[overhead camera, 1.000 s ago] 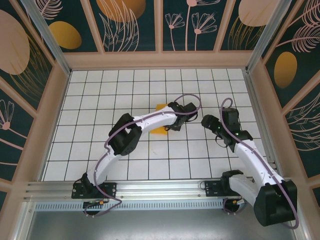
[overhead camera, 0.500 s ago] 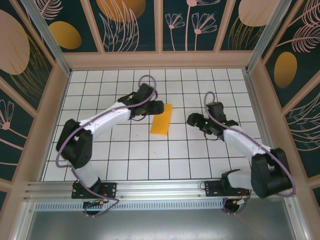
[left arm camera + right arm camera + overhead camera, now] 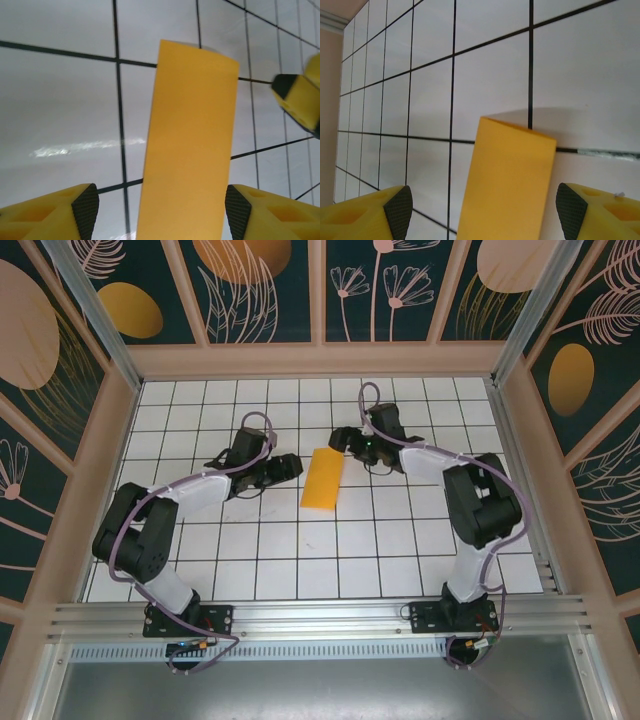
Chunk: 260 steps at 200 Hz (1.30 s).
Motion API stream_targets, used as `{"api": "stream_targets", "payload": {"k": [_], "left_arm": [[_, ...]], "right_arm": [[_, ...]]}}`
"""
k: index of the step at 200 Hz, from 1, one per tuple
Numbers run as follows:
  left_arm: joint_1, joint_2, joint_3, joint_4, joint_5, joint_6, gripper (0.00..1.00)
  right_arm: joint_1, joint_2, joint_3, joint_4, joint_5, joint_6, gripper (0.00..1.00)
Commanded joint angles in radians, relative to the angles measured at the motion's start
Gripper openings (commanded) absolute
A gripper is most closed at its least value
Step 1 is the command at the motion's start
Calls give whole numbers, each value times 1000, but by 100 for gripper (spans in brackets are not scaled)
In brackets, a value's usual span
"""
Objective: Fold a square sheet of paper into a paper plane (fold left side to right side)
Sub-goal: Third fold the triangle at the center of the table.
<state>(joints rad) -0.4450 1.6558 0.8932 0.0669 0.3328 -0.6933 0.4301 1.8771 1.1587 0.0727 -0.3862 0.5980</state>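
Note:
The square sheet of paper (image 3: 322,479) is bright orange and lies flat on the white tiled floor, folded in half into a narrow rectangle; no paper plane is in view. My left gripper (image 3: 291,467) hovers just left of it, open, with the strip (image 3: 186,150) showing between its fingers (image 3: 86,207). At the strip's far end my right gripper (image 3: 341,439) is also open, and the paper (image 3: 507,185) runs between its black pads (image 3: 569,206) without touching them. One yellow finger (image 3: 299,96) of the right gripper shows in the left wrist view.
Black grid lines cross the tiled floor (image 3: 300,550). Beige rails and dark floral wall panels (image 3: 270,290) enclose it on three sides. A metal rail (image 3: 320,615) with both arm bases runs along the near edge.
The left arm has drawn back off the paper to its left side, its gripper opening wider. The right arm has swung from the right across to the paper's far end.

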Motion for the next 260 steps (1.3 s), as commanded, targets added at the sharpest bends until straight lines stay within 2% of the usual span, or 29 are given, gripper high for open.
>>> {"api": "stream_targets", "payload": {"k": [1, 35, 92, 146, 172, 231, 260], "left_arm": [[3, 41, 0, 93, 73, -23, 69], [3, 82, 4, 102, 83, -26, 68], [3, 117, 22, 88, 90, -20, 69], [3, 158, 48, 100, 163, -23, 67], [3, 186, 63, 117, 201, -29, 65], [3, 257, 115, 112, 259, -25, 62], [2, 280, 125, 123, 288, -28, 54]], "right_arm": [[6, 61, 73, 36, -65, 9, 79], [6, 129, 118, 32, -95, 7, 78], [6, 192, 145, -41, -73, -22, 77], [4, 224, 163, -122, -30, -74, 58], [4, 235, 165, -138, -24, -88, 53], [4, 250, 172, -153, -29, -115, 49], [4, 252, 171, -147, -39, -116, 48]]}}
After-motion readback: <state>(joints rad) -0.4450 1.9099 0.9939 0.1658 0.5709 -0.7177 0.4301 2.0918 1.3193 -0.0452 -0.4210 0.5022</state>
